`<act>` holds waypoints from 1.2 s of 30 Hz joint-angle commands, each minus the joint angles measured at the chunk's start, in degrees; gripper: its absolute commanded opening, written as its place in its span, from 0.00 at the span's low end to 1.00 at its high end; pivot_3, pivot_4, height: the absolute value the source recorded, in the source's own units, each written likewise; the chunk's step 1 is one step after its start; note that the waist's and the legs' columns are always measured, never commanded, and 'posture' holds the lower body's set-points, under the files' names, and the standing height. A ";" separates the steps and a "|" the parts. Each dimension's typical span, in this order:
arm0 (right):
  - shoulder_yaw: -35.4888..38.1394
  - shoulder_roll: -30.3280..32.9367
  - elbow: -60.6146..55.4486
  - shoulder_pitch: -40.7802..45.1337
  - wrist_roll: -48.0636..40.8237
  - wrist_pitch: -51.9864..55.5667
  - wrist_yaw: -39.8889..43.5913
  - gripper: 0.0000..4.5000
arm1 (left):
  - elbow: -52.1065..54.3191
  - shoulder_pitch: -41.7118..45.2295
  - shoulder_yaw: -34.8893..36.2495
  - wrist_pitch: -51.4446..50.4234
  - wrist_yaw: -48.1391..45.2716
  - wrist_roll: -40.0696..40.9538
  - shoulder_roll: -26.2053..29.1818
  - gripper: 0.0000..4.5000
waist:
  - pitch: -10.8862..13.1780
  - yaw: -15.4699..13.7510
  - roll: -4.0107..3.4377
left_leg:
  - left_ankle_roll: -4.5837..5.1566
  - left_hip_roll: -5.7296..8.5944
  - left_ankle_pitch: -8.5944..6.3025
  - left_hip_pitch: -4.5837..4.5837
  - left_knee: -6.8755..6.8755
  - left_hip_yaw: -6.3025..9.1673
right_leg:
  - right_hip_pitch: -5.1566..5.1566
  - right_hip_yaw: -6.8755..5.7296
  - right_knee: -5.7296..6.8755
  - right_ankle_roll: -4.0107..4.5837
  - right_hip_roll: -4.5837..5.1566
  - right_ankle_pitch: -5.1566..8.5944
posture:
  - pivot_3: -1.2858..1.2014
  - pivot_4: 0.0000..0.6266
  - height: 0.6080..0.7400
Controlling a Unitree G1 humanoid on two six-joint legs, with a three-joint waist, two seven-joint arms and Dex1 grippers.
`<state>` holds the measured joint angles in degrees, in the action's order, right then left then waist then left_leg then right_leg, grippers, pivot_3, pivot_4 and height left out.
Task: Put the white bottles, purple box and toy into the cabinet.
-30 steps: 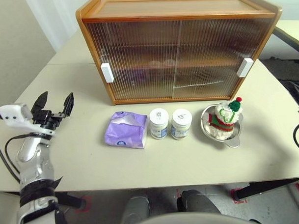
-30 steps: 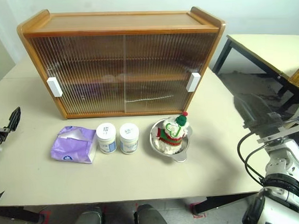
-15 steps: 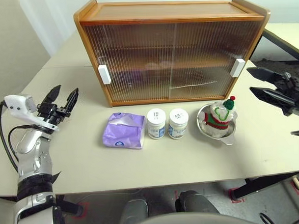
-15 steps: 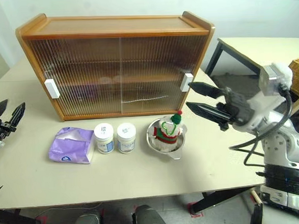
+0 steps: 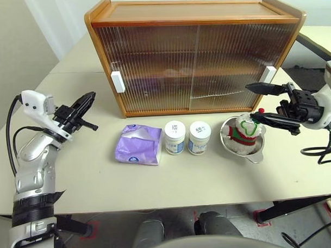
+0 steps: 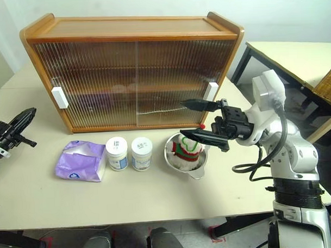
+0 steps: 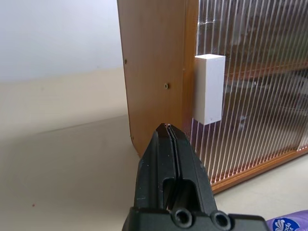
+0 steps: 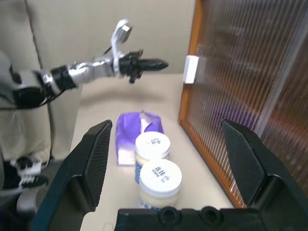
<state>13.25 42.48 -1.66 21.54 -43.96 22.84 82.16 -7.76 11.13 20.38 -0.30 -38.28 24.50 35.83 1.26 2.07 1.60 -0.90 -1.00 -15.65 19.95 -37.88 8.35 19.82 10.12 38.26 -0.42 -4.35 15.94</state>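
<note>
Left claw [image 5: 91, 96], tapered black wedge

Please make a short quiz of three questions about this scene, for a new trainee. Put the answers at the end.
1. True or false: both cabinet doors are closed.
2. What does the toy sit in?
3. Which claw is shut: A) left claw B) right claw?

Key:
1. True; each white handle sits at an outer edge.
2. A steel bowl.
3. A; the right one is open.
</note>
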 commanded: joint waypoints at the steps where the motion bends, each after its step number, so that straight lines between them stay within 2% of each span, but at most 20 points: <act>1: -1.56 0.37 0.19 -0.17 1.59 -1.27 1.20 1.00 | 0.68 1.23 -2.66 -0.59 -0.22 -1.98 -0.42 0.01 | -0.01 -0.09 -0.01 | -0.01 0.00 0.01 -0.02 -0.01 0.00 | 0.00 0.00 0.00 0.02 0.00 -0.01 | 0.51 0.00 1.00; 10: -0.07 -5.85 -0.95 -4.18 1.09 -5.01 -3.24 1.00 | -1.45 5.22 -5.73 0.36 0.13 -4.13 -2.75 0.01 | -0.09 -0.28 0.02 | -0.03 -0.03 0.02 -0.04 -0.06 0.00 | -0.03 -0.05 0.01 0.06 0.00 -0.07 | 0.50 0.00 1.00; 24: 2.10 -14.27 -7.65 -13.62 4.74 -20.45 -13.86 1.00 | -5.08 7.67 -6.31 2.49 0.17 -5.90 -3.80 0.01 | -0.13 0.10 0.06 | -0.01 -0.02 0.01 -0.05 -0.08 0.01 | -0.05 -0.04 -0.01 -0.08 0.03 -0.08 | 0.49 0.00 1.00; 36: -1.63 -15.57 -8.51 -15.22 5.07 -23.44 -13.73 1.00 | -8.00 11.61 -7.58 1.17 1.86 -7.83 -4.48 0.01 | -0.14 0.44 0.06 | 0.02 -0.02 0.02 -0.07 -0.12 0.04 | -0.09 -0.04 -0.02 -0.19 0.06 -0.14 | 0.49 0.00 1.00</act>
<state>12.22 26.56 -9.26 6.46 -39.01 -0.32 67.95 -14.83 21.81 14.11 1.76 -36.95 17.87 31.67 1.11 2.51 1.65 -0.89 -1.01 -15.62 19.88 -38.01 8.40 19.71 10.07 38.24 -0.62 -4.28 15.80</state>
